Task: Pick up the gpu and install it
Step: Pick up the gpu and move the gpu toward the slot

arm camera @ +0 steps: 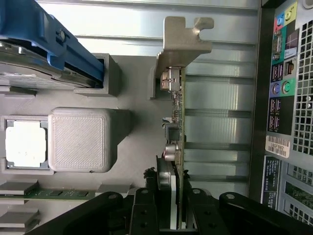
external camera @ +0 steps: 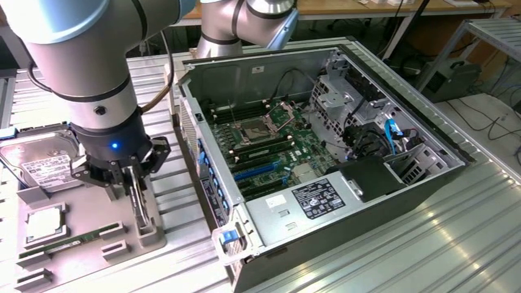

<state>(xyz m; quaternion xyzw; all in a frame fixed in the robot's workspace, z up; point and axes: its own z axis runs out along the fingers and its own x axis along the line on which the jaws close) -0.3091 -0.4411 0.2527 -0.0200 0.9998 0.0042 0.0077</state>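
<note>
**Clamped on the gpu, over the gray tray**

Reaches straight down from the big gray arm (external camera: 89, 67) with the hand (external camera: 129, 180). Squeezes the gpu (external camera: 143, 210) between two black fingers (arm camera: 144, 210), one on each flat side, with no gap to see. Shut tight on the card, then, not spread apart. Grips it by the part with the dark round cooler (arm camera: 165, 169), well away from the silver bracket (arm camera: 183, 41) at the far end of the card.

Holds the card upright on its thin edge, right under the hand, with the low end down at a small block of the gray tray (external camera: 94, 210). Hard to tell whether lifted a little or resting in the slot. Not in the computer yet.

On the tray, on the side of the hand away from the computer, three other parts:
- a silver hard drive (external camera: 41, 165) with a blue rail (arm camera: 63, 39), close beside the hand
- a square chip (external camera: 45, 223) in a gray frame, near the hand
- a thin green memory stick (external camera: 69, 242), standing on its long edge near the low end of the gpu

On the other side of the hand, close by, an open computer case (external camera: 244, 76). Lying on its side on the ribbed metal surface (external camera: 456, 238), with the green board (external camera: 277, 143) and blue slots (external camera: 256, 171) facing up. Back wall with its plugs (arm camera: 281, 88) just beside the gpu, not touching.
</note>
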